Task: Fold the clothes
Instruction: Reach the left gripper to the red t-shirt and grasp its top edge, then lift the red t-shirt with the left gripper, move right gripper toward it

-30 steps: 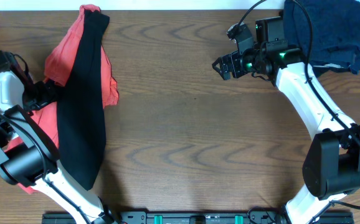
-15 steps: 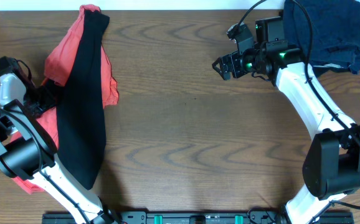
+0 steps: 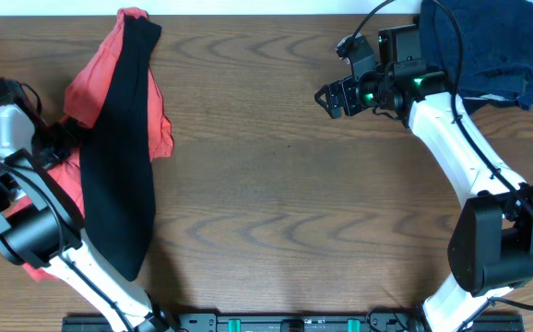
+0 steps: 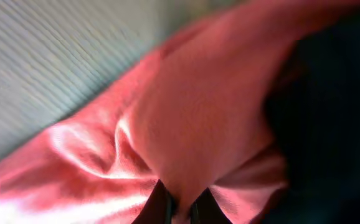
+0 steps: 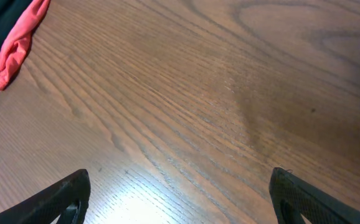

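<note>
A coral-red T-shirt (image 3: 89, 85) lies crumpled at the table's left, and a long black garment (image 3: 117, 184) is draped over it from back to front. My left gripper (image 3: 64, 138) sits at the shirt's left edge. In the left wrist view the left gripper (image 4: 180, 210) is shut on a pinched fold of the red shirt (image 4: 198, 124), with the black garment (image 4: 336, 124) just to the right. My right gripper (image 3: 327, 98) hovers open over bare wood at the back right. Its fingers (image 5: 65, 198) stand wide apart with nothing between them, and a corner of the red shirt (image 5: 15, 43) shows far off.
A heap of dark navy cloth (image 3: 492, 44) lies at the back right corner, behind the right arm. The wooden table (image 3: 285, 203) stretches between the two arms. A black rail (image 3: 285, 323) runs along the front edge.
The left gripper has closed on a fold of the red shirt and pulled its edge slightly left. The right arm has stayed still.
</note>
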Robot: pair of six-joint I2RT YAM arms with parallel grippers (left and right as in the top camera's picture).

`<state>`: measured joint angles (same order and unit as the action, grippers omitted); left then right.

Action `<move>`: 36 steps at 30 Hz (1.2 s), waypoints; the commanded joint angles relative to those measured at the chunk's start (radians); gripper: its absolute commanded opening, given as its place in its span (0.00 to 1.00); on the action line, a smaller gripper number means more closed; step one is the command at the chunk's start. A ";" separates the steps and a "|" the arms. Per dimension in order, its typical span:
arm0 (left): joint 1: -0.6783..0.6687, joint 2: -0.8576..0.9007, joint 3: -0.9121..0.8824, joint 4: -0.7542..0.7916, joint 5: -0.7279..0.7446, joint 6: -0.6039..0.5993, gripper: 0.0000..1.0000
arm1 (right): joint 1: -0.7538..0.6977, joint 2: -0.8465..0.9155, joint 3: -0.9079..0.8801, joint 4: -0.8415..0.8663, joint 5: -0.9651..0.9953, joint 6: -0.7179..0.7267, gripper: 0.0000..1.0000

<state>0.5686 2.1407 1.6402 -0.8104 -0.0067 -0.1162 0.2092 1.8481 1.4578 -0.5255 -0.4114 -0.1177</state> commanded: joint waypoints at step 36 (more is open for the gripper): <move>-0.361 -0.645 0.146 0.259 -0.001 0.026 0.06 | 0.002 -0.010 0.027 0.018 -0.057 -0.011 0.88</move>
<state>0.2741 1.5120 1.7622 -0.5747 -0.0093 -0.1036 0.2092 1.8481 1.4582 -0.5106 -0.4278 -0.1173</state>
